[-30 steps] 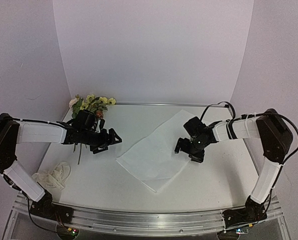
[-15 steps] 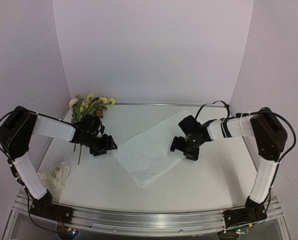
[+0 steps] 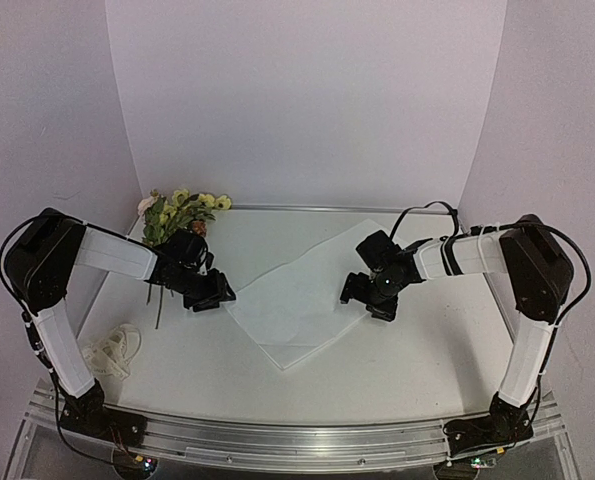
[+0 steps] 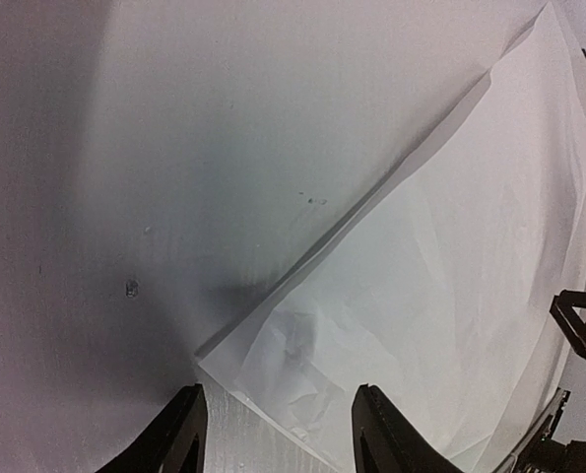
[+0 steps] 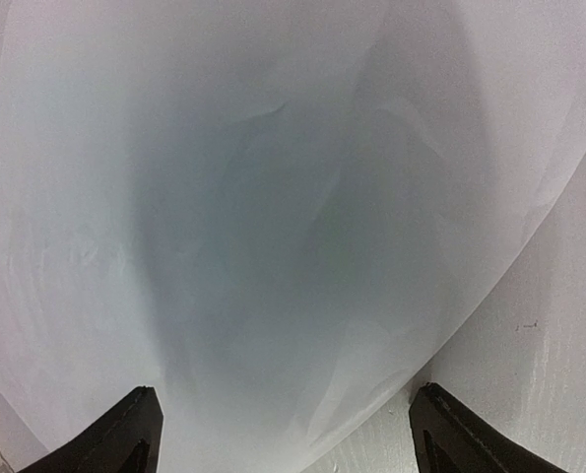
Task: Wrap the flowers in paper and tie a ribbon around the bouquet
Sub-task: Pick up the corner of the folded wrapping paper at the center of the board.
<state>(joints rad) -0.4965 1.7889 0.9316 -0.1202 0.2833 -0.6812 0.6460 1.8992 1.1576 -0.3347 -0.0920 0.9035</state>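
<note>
The white paper (image 3: pixel 302 300) lies flat across the middle of the table. My left gripper (image 3: pixel 220 297) is low at the paper's left corner. In the left wrist view the paper (image 4: pixel 450 276) has that corner between the fingers of the open left gripper (image 4: pixel 278 419), which do not pinch it. My right gripper (image 3: pixel 365 303) stands wide open over the sheet's right edge. The right wrist view shows the paper (image 5: pixel 273 197) filling the space ahead of the right gripper (image 5: pixel 288 419). The flowers (image 3: pixel 182 210) lie at the back left, behind the left arm. The cream ribbon (image 3: pixel 112 348) sits bunched at the front left.
A white backdrop wall (image 3: pixel 307 100) curves round the table's back and sides. A metal rail (image 3: pixel 297 435) runs along the near edge between the arm bases. Bare tabletop (image 3: pixel 417 370) shows at the front right.
The paper has slid left along with the right gripper, bringing its left corner up to the left gripper. The left gripper's fingers stand closer together than a second ago.
</note>
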